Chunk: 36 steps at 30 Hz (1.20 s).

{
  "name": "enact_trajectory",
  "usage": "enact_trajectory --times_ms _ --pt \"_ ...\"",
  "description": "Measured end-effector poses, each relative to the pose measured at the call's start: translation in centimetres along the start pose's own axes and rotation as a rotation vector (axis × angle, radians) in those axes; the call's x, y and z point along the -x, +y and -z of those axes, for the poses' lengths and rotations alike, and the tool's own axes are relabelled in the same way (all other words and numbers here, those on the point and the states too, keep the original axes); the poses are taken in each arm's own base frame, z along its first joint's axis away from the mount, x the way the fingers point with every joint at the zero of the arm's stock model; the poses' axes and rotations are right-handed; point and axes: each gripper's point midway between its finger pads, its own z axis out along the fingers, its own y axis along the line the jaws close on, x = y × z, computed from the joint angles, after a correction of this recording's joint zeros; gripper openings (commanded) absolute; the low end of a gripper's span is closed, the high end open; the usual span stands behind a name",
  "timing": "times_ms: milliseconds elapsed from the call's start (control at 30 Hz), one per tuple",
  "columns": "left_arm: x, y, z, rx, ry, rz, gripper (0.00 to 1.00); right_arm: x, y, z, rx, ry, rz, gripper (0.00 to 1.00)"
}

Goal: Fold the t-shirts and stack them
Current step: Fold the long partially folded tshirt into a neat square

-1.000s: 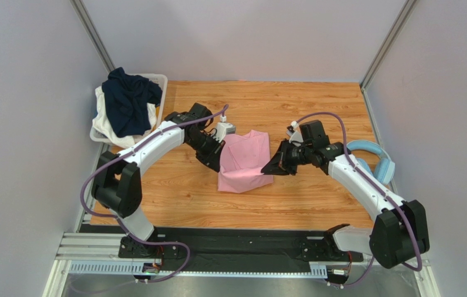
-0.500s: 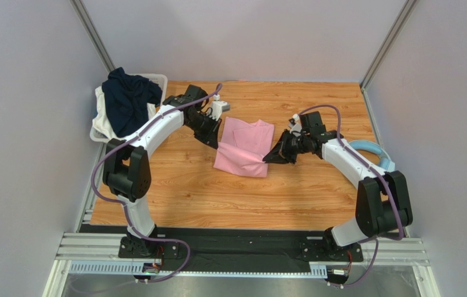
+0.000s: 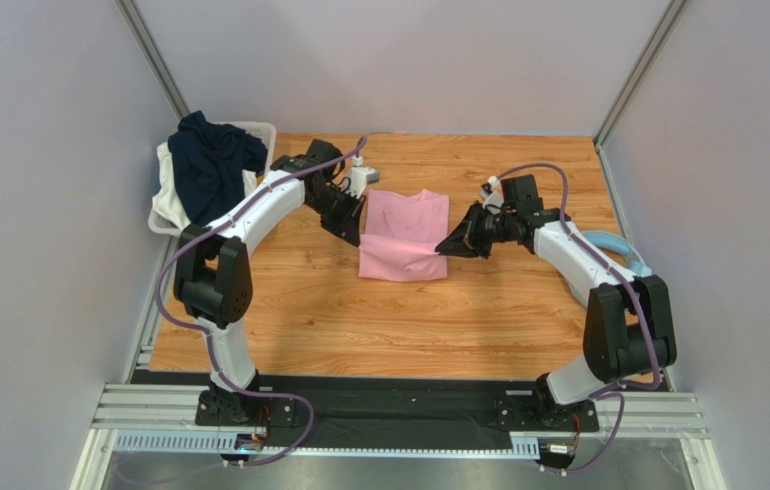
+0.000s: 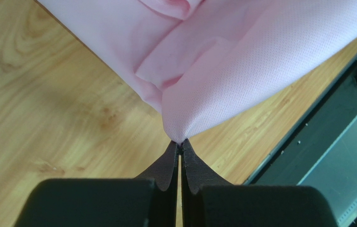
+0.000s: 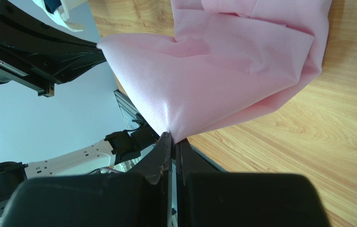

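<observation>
Wooden tabletop (image 3: 358, 327) between pale grey walls, and at its middle the light pink t-shirt (image 3: 404, 219) lies partly folded, one layer lifted and drawn between two claws. Left gripper (image 4: 180, 147) is pinched tight on a corner of the cloth at one side, and right gripper (image 5: 173, 138) is pinched tight on a corner opposite. Thin, light, limp fabric by the look of it: it sags and creases, so corners and hems are the places to hold, both at once. Dark navy t-shirt (image 3: 210, 163) lies crumpled in the white basket (image 3: 266, 129) far left, and the light blue headphones (image 3: 619, 243) sit at the right edge.
</observation>
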Motion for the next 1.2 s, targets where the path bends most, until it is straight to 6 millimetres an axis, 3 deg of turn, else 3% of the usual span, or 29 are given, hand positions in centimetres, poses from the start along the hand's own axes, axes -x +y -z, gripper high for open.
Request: enact_trajectory --times_ms 233,333,467,600,733,967,1200 --pt "-1.4 -4.5 5.0 -0.047 -0.069 -0.038 0.00 -3.2 0.7 2.4 0.042 -0.008 0.033 0.00" --pt "-2.1 -7.7 8.3 -0.088 -0.121 -0.076 0.01 -5.5 1.2 4.0 0.071 -0.015 0.063 0.01" --pt "-4.0 -11.4 10.4 -0.145 -0.123 -0.130 0.01 -8.2 1.7 6.1 0.102 -0.020 0.094 0.02" --pt "-8.0 -13.4 8.9 -0.207 -0.003 -0.135 0.01 -9.9 1.7 7.5 0.107 -0.022 0.099 0.03" --pt "-11.0 -13.0 6.6 -0.230 0.117 -0.080 0.01 -10.5 1.6 7.8 0.101 -0.009 0.088 0.02" --pt "-11.4 -11.6 5.0 -0.197 0.164 -0.061 0.01 -9.7 0.0 5.8 0.044 0.057 0.016 0.00" --pt "-10.1 -9.7 3.7 -0.151 0.193 -0.073 0.00 -6.2 0.8 3.6 0.025 0.078 0.006 0.00"
